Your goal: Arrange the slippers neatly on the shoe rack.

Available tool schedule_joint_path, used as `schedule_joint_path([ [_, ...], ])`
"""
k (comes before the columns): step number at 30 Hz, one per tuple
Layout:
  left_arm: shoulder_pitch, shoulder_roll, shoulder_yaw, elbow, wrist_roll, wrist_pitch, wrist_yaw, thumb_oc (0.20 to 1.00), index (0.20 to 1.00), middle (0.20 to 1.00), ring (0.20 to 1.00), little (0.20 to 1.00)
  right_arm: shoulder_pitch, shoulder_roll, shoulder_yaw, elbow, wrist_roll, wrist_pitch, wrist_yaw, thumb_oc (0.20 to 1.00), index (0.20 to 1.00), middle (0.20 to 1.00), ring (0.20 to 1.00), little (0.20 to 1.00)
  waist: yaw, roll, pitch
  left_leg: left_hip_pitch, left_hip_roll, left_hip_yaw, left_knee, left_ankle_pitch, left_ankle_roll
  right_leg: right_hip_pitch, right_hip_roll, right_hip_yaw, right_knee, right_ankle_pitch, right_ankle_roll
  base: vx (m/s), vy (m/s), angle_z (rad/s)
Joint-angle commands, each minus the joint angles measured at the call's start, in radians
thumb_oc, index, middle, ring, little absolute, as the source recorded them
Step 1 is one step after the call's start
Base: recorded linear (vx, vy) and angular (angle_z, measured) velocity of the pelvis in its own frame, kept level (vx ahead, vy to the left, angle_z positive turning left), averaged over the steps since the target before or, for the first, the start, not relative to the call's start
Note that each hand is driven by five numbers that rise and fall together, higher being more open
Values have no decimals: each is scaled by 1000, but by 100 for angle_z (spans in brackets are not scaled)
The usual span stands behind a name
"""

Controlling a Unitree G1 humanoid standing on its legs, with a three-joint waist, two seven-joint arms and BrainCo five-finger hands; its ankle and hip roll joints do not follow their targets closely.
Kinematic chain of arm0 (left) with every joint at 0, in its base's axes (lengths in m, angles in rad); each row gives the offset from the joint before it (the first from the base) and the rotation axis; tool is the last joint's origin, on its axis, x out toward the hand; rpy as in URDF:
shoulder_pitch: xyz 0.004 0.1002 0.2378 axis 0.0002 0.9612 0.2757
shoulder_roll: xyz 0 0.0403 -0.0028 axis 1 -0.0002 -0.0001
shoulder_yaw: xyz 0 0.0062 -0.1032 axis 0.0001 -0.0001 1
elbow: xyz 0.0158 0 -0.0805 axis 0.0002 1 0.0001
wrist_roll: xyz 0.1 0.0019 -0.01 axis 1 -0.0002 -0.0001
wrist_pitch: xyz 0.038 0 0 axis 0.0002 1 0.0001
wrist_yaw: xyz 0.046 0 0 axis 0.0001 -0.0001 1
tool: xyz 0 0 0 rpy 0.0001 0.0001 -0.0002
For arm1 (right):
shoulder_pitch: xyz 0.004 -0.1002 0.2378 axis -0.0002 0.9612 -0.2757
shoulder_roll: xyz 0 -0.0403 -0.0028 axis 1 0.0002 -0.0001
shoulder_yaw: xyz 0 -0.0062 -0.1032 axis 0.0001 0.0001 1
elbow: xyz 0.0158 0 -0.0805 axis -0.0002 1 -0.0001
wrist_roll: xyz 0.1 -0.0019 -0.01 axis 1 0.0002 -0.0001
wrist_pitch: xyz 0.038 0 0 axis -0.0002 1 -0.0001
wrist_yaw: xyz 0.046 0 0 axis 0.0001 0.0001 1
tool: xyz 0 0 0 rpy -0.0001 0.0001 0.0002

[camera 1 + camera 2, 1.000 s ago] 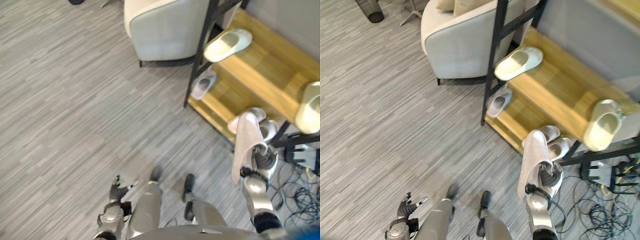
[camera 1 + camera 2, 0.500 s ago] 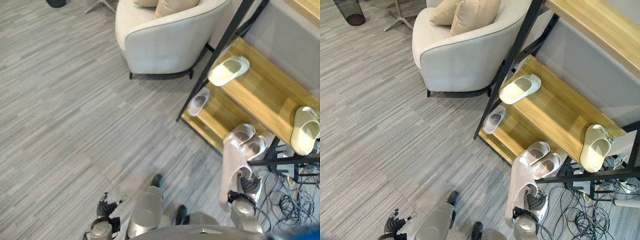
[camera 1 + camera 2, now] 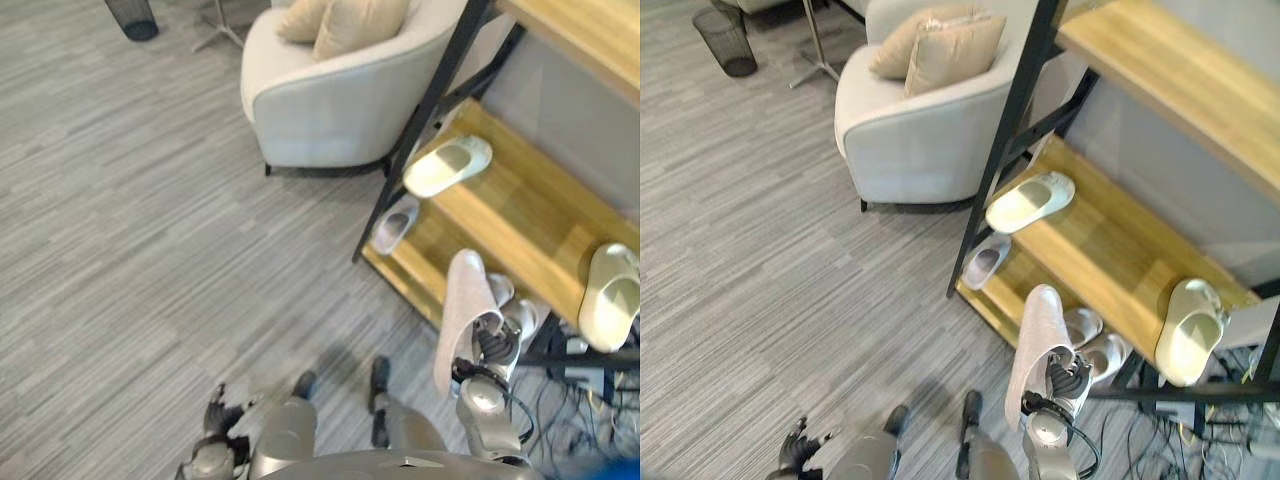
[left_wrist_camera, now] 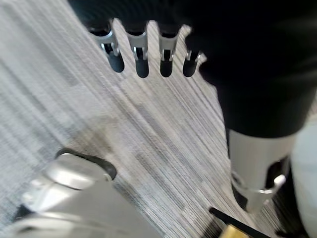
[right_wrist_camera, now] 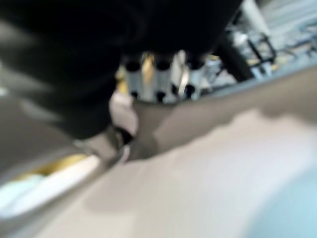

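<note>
The right hand (image 3: 1065, 378) is clenched round a pale pinkish-white soft slipper (image 3: 1034, 345), holding it upright with its toe up just in front of the wooden, black-framed shoe rack (image 3: 1110, 240), probably so it can go beside the pale pair (image 3: 1095, 345) on the lowest shelf. The left hand (image 4: 148, 54) hangs low over the grey striped floor (image 3: 150, 250), fingers relaxed and holding nothing. Two cream slippers (image 3: 1030, 200) sit well apart on the middle shelf, though the blurred right wrist view leaves the exact grip unclear.

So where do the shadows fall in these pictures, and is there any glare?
Right eye view: a thin dark shadow lies under the armchair on the floor; the lower shelf of the shoe rack sits in shade, and its wood shows no strong glare. Right wrist view: the right hand is dim against the pale slipper it holds.
</note>
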Motion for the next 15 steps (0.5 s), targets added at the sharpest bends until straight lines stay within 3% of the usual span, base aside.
schedule_joint_path([
  [1, -81, -64, -24, -47, 6, -21, -8, 1000, 1000, 1000, 1000, 1000, -35, -66, -59, -129, 5, -73, -33, 200, 200, 200, 200, 200, -14, 67, 41, -4, 172, 44, -7, 105, -82, 15, -3, -61, 71, -31, -30, 71, -197, 42],
  [2, -81, -64, -24, -47, 6, -21, -8, 1000, 1000, 1000, 1000, 1000, -36, -66, -59, -129, 5, -73, -33, 200, 200, 200, 200, 200, -16, 67, 40, -7, 171, 43, -4, 105, -82, 13, -4, -62, 72, -32, -30, 19, -165, 67],
  [3, -119, -82, -30, -65, 1, -19, -14, 1000, 1000, 1000, 1000, 1000, -95, -67, -43, -111, 1, -77, -44, 200, 200, 200, 200, 200, -3, 75, 66, -89, 87, 10, -30, 112, -64, -12, 9, -83, 82, -43, -45, -12, -46, 62],
  [4, -120, -82, -30, -64, 1, -19, -14, 1000, 1000, 1000, 1000, 1000, -97, -67, -43, -110, 1, -78, -44, 200, 200, 200, 200, 200, -5, 76, 66, -91, 86, 8, -26, 109, -64, -14, 9, -85, 84, -46, -45, -42, 0, 54],
  [5, -157, -97, -33, -90, -5, -14, -38, 1000, 1000, 1000, 1000, 1000, -137, -65, -28, -101, 17, -81, -51, 200, 200, 200, 200, 200, 16, 109, 85, -183, 12, -2, -109, 215, -36, -47, 47, -92, 95, -64, -60, -91, 71, 32],
  [6, -168, -100, -23, -93, -15, -10, -29, 1000, 1000, 1000, 1000, 1000, -181, -63, -25, -74, 24, -77, -34, 200, 200, 200, 200, 200, 29, 111, 83, -189, 21, -10, -166, 230, -36, -84, 64, -73, 119, -91, -55, -108, 59, 15],
  [8, -194, -94, -42, -103, -15, -18, -20, 1000, 1000, 1000, 1000, 1000, -190, -60, 7, -51, 7, -83, -48, 200, 200, 200, 200, 200, 32, 98, 85, -263, -14, -36, -124, 254, -22, -123, 75, -71, 145, -97, -54, -24, 39, -53],
  [9, -198, -95, -42, -113, -25, -24, -17, 1000, 1000, 1000, 1000, 1000, -190, -61, 20, -45, 2, -94, -54, 200, 200, 200, 200, 200, 35, 90, 86, -284, -30, -66, -96, 250, -20, -131, 78, -62, 156, -113, -55, 35, 53, -63],
  [15, -304, -24, -16, -169, -46, -62, 33, 1000, 1000, 1000, 1000, 1000, -189, -71, 57, -47, -16, -144, -67, 200, 200, 200, 200, 200, 33, 77, 142, -422, -49, -51, 19, 225, -5, -273, 71, -51, 280, -168, -55, -52, 85, -6],
])
